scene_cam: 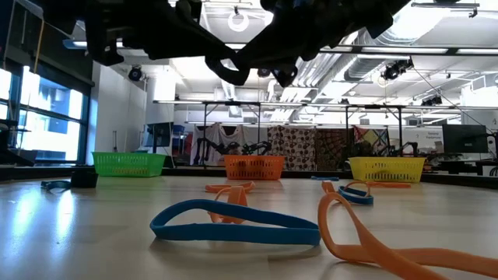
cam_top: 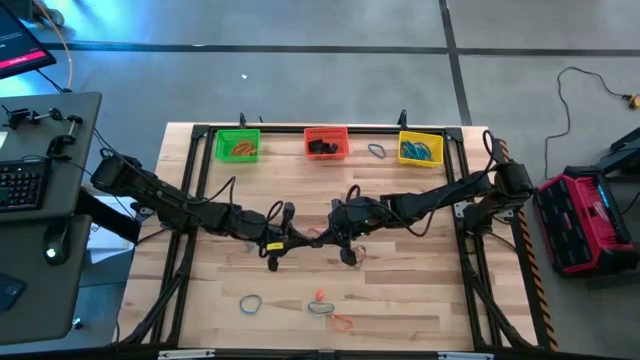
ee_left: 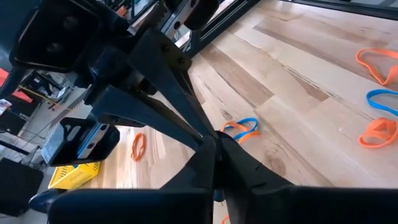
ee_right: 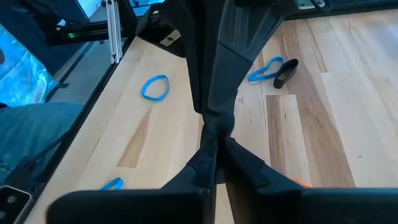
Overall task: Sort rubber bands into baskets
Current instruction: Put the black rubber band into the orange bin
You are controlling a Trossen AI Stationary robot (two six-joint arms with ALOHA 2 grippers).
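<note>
Three baskets (cam_top: 325,142) line the tabletop's (cam_top: 420,290) far edge, loose bands (cam_top: 250,303) lie near its front, and both tools meet mid-table between them.

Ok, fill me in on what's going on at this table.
Two robot arms are sorting rubber bands into three baskets along the table's far edge: green basket, red-orange basket and yellow basket, each already holding some bands. Both arms reach to mid-table; the left gripper and right gripper are shut, and whether either holds a band cannot be told. A few loose bands lie on the near side, including a blue band and an orange band.
</note>
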